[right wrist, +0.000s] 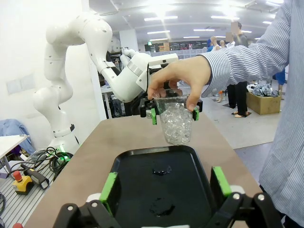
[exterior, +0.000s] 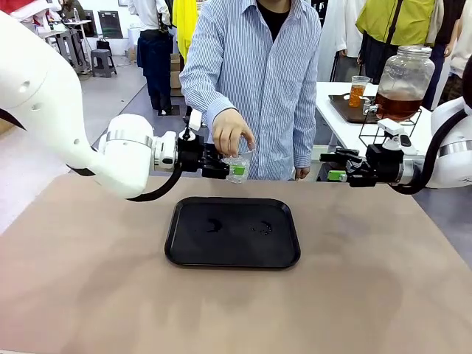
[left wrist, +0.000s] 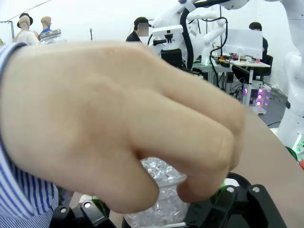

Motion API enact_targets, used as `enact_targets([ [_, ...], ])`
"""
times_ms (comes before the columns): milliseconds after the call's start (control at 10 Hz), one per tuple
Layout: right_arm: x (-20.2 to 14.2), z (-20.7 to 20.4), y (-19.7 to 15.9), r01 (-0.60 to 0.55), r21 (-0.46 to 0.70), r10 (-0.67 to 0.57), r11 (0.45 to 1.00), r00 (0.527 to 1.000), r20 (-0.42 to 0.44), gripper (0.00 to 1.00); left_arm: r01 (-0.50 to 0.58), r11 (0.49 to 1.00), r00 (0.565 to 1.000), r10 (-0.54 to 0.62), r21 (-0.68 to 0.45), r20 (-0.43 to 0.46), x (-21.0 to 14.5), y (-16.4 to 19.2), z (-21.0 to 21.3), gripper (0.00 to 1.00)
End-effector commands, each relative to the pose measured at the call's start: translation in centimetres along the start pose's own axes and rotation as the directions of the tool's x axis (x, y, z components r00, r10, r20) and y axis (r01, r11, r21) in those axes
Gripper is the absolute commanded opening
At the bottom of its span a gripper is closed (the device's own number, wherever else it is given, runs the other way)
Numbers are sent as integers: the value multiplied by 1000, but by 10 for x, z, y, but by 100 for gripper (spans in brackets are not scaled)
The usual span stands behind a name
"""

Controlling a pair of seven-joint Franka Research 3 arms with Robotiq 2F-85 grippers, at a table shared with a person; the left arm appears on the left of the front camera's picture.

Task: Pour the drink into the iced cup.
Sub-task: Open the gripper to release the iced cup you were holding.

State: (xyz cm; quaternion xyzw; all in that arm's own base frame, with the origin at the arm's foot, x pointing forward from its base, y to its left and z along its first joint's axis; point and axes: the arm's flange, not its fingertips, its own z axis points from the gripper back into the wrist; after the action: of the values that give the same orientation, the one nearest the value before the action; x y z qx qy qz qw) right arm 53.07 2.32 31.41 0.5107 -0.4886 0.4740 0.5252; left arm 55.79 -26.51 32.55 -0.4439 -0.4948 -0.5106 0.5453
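A person's hand [exterior: 230,133] grips the iced cup [exterior: 237,169] by its rim, above the far edge of the black tray [exterior: 192,251]. The cup [right wrist: 176,126] is clear plastic, full of ice. My left gripper [exterior: 233,168] is open, and its green pads [right wrist: 153,117] stand on either side of the cup. The hand [left wrist: 118,123] covers most of the left wrist view, with the cup [left wrist: 159,190] below it. My right gripper [exterior: 341,167] hovers open and holds nothing, to the right of the tray [right wrist: 142,190]. The amber drink [exterior: 398,105] sits in a big glass jar on the back table.
A small cup of amber liquid [exterior: 358,91] stands on a dark tray beside the jar. The black tray has a few wet spots [exterior: 259,228]. Brown tabletop [exterior: 88,280] lies bare around it. The person in a striped shirt [exterior: 258,66] stands at the far edge.
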Motion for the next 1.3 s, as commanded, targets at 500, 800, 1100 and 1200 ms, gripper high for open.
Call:
enact_targets([
  [500, 4, -1, -1, 9, 10, -9, 1000, 1000, -4, 100, -112, 992, 993, 110, -53, -31, -4, -24, 79, 100],
  [800, 4, -1, -1, 9, 10, -9, 1000, 1000, -4, 100, -107, 993, 994, 107, -44, -8, -16, -40, 131, 100],
  [1100, 4, -1, -1, 9, 10, -9, 1000, 1000, -4, 100, -26, 999, 999, 27, -30, 42, -25, -52, 179, 100],
  [1200, 4, -1, -1, 9, 10, -9, 1000, 1000, -4, 100, 2, 1000, 999, -1, -20, 42, -25, -54, 188, 100],
])
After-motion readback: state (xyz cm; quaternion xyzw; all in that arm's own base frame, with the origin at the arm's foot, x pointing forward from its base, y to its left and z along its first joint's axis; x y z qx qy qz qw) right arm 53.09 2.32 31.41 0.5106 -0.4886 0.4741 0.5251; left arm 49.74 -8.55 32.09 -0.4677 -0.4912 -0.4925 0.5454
